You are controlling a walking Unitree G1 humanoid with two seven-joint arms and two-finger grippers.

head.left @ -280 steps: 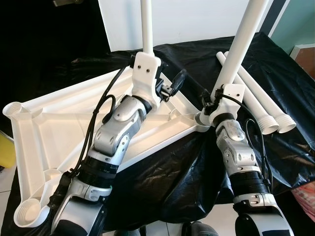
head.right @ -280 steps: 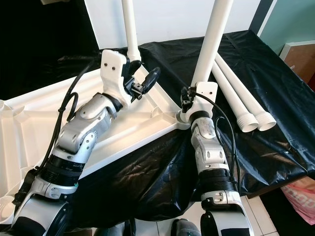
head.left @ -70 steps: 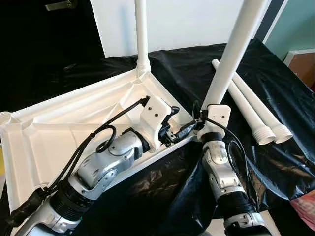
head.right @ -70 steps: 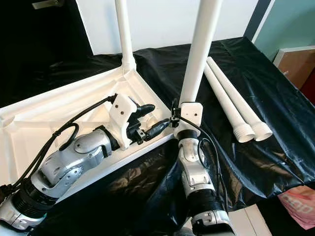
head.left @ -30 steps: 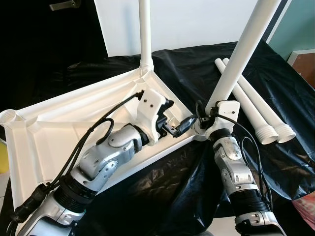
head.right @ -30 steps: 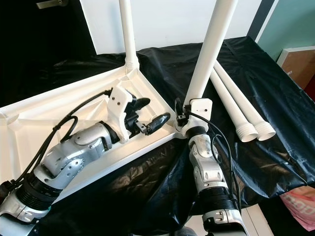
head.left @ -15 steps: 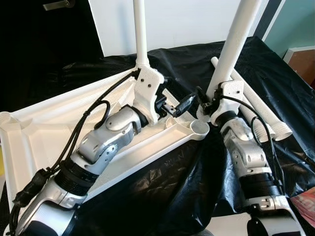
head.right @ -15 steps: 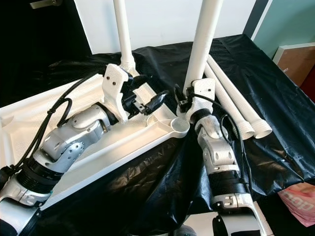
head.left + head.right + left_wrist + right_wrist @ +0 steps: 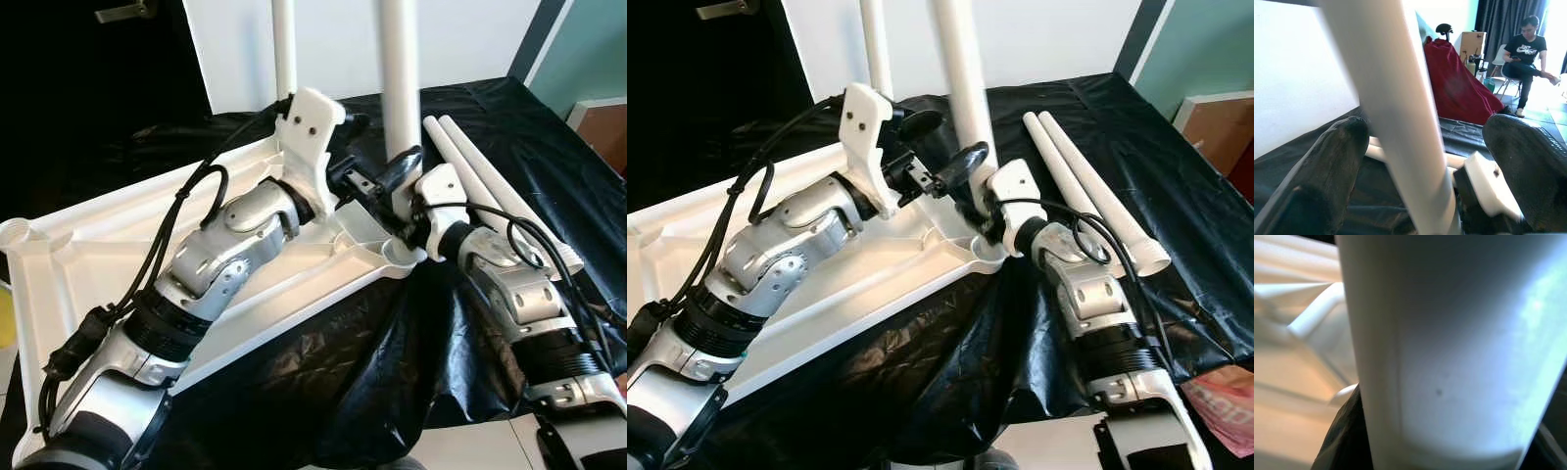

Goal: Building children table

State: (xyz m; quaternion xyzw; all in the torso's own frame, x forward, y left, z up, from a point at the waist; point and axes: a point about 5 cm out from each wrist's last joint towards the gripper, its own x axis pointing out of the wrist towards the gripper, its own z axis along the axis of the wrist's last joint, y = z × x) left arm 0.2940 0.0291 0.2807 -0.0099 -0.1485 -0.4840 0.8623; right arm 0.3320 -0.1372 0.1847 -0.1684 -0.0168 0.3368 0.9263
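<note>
White plastic tabletop [image 9: 88, 255] lies upside down on black sheeting; one leg [image 9: 283, 44] stands seated at the 12 o'clock corner; right gripper [image 9: 982, 217] clasps a second leg [image 9: 960, 69] above the near socket; left gripper [image 9: 936, 147] brackets it, fingers spread; two spare legs [image 9: 1087, 186] wait at 2 o'clock.
</note>
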